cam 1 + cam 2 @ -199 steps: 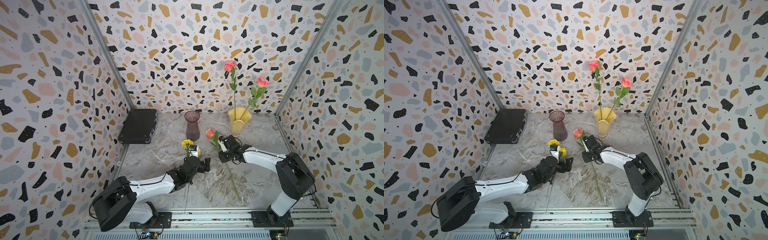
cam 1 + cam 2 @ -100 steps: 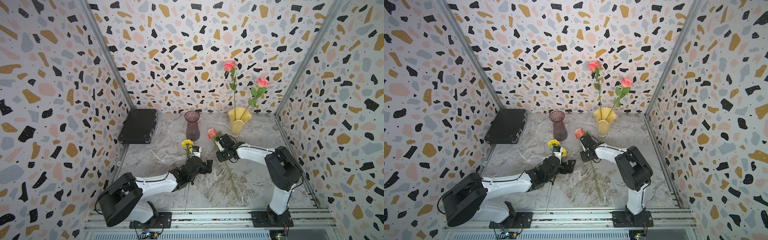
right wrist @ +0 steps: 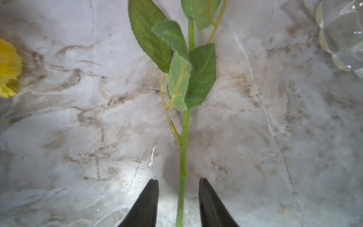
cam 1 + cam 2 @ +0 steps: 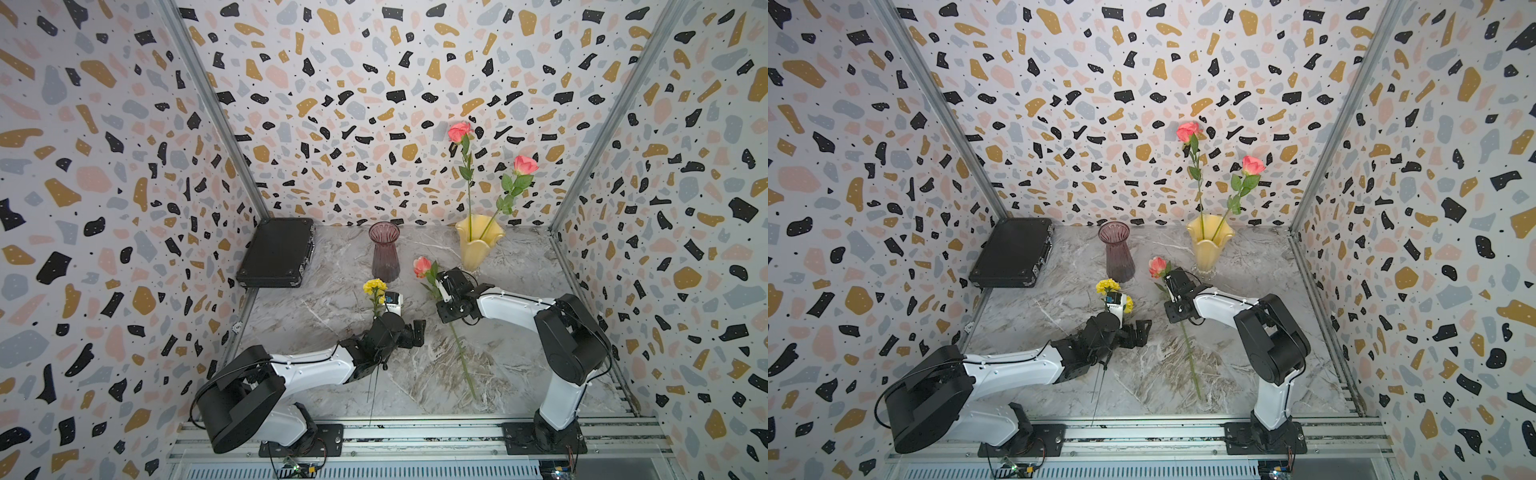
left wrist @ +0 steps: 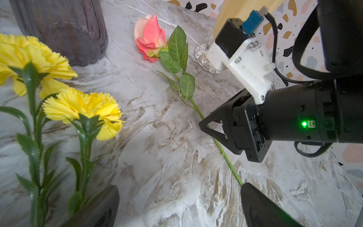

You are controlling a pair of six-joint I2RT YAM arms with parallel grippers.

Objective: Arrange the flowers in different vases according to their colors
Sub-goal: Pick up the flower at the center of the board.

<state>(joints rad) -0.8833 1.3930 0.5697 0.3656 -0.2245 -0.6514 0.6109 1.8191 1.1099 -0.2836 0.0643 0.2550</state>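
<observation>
The pale yellow vase [image 4: 478, 245] at the back holds two pink roses [image 4: 459, 132] [image 4: 524, 165]. The purple vase [image 4: 384, 253] beside it has nothing sticking out. A third pink rose [image 4: 422, 266] [image 5: 150, 37] lies flat on the table. My right gripper [image 3: 178, 181] [image 4: 439, 291] is open and straddles its stem [image 3: 183, 137] just below the leaves, both fingers clear of it. Two yellow flowers [image 4: 375, 286] [image 5: 84, 106] lie on the table next to my left gripper [image 5: 179, 186] [image 4: 409, 332]. Its jaws are wide open over bare table. The yellow stems run past the outer side of one finger.
A flat black case [image 4: 278, 253] lies at the back left against the wall. The yellow vase's clear foot [image 3: 343, 39] stands close to the right gripper. Terrazzo walls close three sides, and a metal rail [image 4: 415, 432] runs along the front edge.
The right arm's elbow swung inward and its gripper slid slightly along the rose stem. The left arm shifted a little. The flowers have not moved.
</observation>
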